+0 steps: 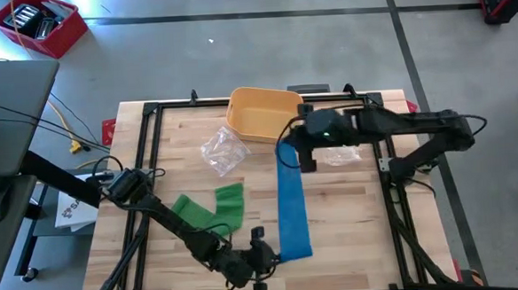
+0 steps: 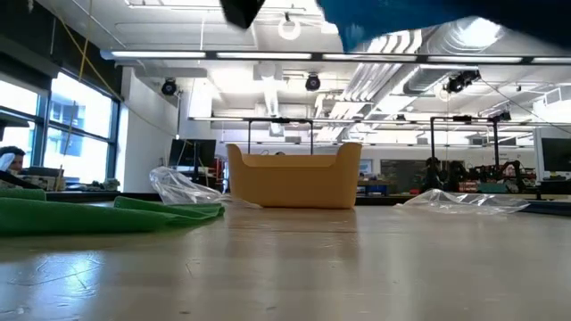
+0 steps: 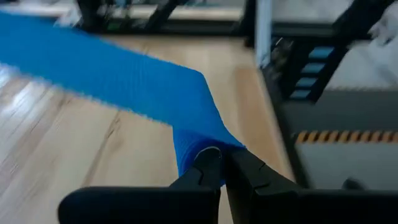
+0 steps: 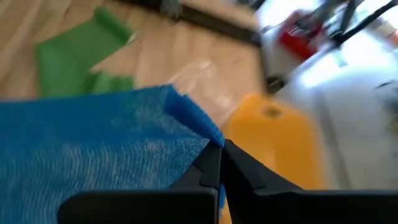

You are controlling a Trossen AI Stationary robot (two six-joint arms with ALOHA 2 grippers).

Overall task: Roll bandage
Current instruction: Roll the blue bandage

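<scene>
Item one, blue bandage (image 1: 292, 205): I see a long strip held up in the air over the middle of the tabletop (image 1: 351, 211), running from about the centre toward six o'clock. Its near end at six o'clock looks bunched or turned over a little in my left wrist view; whether that is a first turn of a roll I cannot tell. The rest is unrolled.

Item two, left pincer (image 1: 266, 254): low at six o'clock, fingers together and clamped on the near end of the blue bandage, just beside its corner.

Item three, right pincer (image 1: 297, 154): near the centre, toward twelve o'clock, fingers together and pinching the far end of the same strip. In my right wrist view the cloth's corner sits right at the fingertips.

Item four, green bandage (image 1: 216, 208): loose and crumpled, at about eight o'clock from the blue one, untouched.

Item five, yellow tub (image 1: 263, 112): at twelve o'clock, near the back edge.

Item six, two clear plastic wrappers: one (image 1: 222, 152) at ten o'clock of centre, one (image 1: 341, 155) just beyond the right pincer.

Progress, my judgement: early. The strip is held taut at both ends, ready for rolling; almost its whole length remains to be wound, and the green one has not been started.
</scene>
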